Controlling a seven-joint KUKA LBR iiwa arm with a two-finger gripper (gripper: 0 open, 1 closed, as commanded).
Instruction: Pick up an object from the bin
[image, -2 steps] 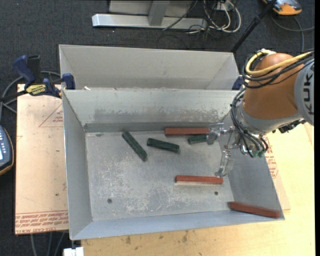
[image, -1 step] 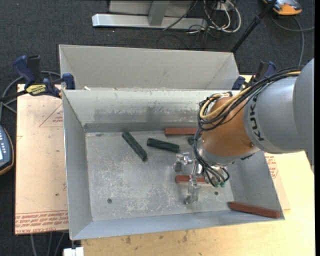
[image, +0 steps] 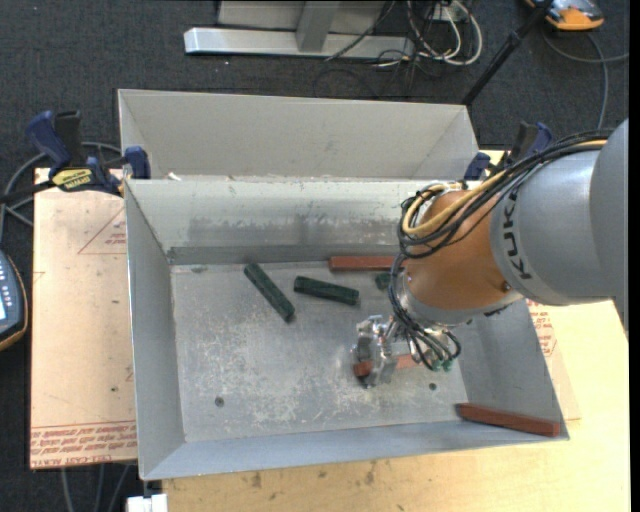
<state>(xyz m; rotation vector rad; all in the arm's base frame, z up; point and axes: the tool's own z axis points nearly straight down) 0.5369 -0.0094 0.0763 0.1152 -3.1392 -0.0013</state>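
Six bars lie in the bin (image: 150, 330), and the gripper (image: 370, 362) hangs low over the floor right of the middle, its fingers at a brown one; the step in hand looks like the descent for a grasp, with nothing lifted yet; whether the gripper is spread or closed cannot be made out from this angle, since the orange wrist and its cables crowd over it

At its tip shows a brown bar; it sits right under the tool and is the likeliest target

Of the bars, the brown one at the fingers is nearest; the middle green bar (image: 326, 290) is up and to the left of the gripper and apart from it; the left green bar (image: 270, 292) lies further left, tilted; the back brown bar (image: 362, 263) rests along the foot of the far wall, above the gripper; the front brown bar (image: 508, 419) lies in the near right corner, well apart

My judgement is that the next move calls for settling squarely on the brown bar beneath, closing, then rising straight; otherwise, the middle green bar is another thing to shift toward, gripped across its narrow width
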